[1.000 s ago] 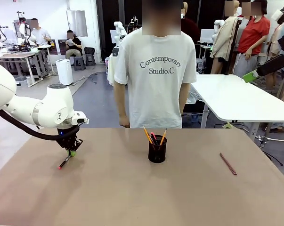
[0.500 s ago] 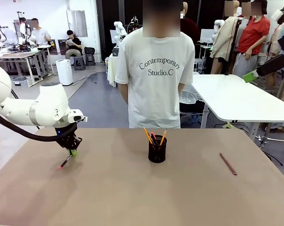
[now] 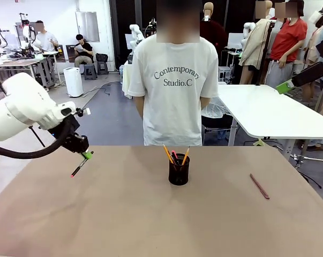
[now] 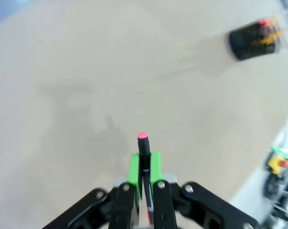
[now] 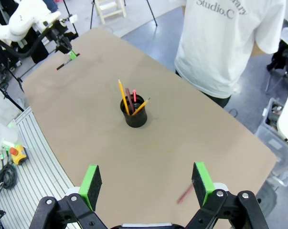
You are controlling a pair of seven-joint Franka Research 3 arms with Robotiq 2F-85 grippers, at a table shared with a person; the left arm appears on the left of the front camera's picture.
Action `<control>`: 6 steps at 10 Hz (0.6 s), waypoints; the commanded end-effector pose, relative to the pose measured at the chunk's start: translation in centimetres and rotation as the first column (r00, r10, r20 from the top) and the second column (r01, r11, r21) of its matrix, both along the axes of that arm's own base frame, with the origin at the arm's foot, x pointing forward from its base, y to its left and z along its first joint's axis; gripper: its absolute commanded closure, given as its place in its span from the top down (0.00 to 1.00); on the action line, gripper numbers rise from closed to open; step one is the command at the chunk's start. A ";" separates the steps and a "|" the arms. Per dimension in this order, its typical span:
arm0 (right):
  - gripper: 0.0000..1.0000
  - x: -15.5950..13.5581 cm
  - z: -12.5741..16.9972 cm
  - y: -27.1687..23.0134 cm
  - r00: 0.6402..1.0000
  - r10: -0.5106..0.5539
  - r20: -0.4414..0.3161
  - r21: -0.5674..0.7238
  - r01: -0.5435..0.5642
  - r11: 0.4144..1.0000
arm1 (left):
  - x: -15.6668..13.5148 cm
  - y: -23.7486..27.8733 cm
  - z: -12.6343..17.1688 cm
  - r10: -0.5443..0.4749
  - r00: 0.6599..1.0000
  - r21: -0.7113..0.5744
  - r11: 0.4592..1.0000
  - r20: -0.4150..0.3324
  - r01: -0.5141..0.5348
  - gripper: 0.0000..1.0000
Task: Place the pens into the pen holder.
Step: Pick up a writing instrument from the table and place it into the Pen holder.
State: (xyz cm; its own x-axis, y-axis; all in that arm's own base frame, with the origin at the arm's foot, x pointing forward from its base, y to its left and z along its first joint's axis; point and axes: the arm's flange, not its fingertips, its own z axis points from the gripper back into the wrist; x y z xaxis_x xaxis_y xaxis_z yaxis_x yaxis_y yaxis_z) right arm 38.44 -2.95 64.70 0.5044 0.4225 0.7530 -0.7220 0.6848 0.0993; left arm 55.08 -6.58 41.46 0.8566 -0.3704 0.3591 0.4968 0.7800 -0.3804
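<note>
the thin black pen with a pinkish-red end (image 3: 77,170) is in the left tool (image 3: 86,156), whose green pads (image 4: 133,168) are pinched together on its barrel. it looks clear of the matte tan surface (image 3: 124,214), over the far left part of it. the pen's long axis slants, with the pink end lowest and pointing away to the left. the small black wire-mesh pen holder (image 3: 179,170) stands upright near the middle of the surface, well apart from the pen and off to the left tool's right. my read: the carry runs rightwards, and the pen has to come nearer upright over the holder's open mouth before it can drop in.

the pen is a smooth, rigid, round stick, so i'd expect it could swivel between the pads. the holder is an open-topped cylinder of see-through mesh, probably light enough to tip if nudged. orange-yellow pencils (image 3: 168,154) and a pink-topped pen lean out of it at angles, which narrows the free part of the mouth.

a dark reddish-brown pen (image 3: 259,186) lies flat on the right side of the surface, its long axis running roughly near-to-far, nearer my right arm. the right tool (image 5: 146,183) hangs high above the surface, jaws wide apart and empty.
</note>
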 end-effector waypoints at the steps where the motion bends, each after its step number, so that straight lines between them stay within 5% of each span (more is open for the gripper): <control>1: 1.00 0.0 0.0 0.0 1.000 0.014 0.014 0.025 -0.014 1.000 | -2.0 1.9 0.2 -0.134 0.990 -0.139 0.981 0.043 0.139 0.00; 3: 1.00 0.0 0.0 0.0 1.000 0.014 0.014 0.025 -0.014 1.000 | -3.0 2.4 0.7 -0.236 0.959 -0.215 0.940 0.155 0.265 0.00; 6: 1.00 0.0 0.0 0.0 1.000 0.014 0.014 0.025 -0.014 1.000 | -2.1 1.5 1.6 -0.185 0.974 -0.170 0.963 0.134 0.207 0.00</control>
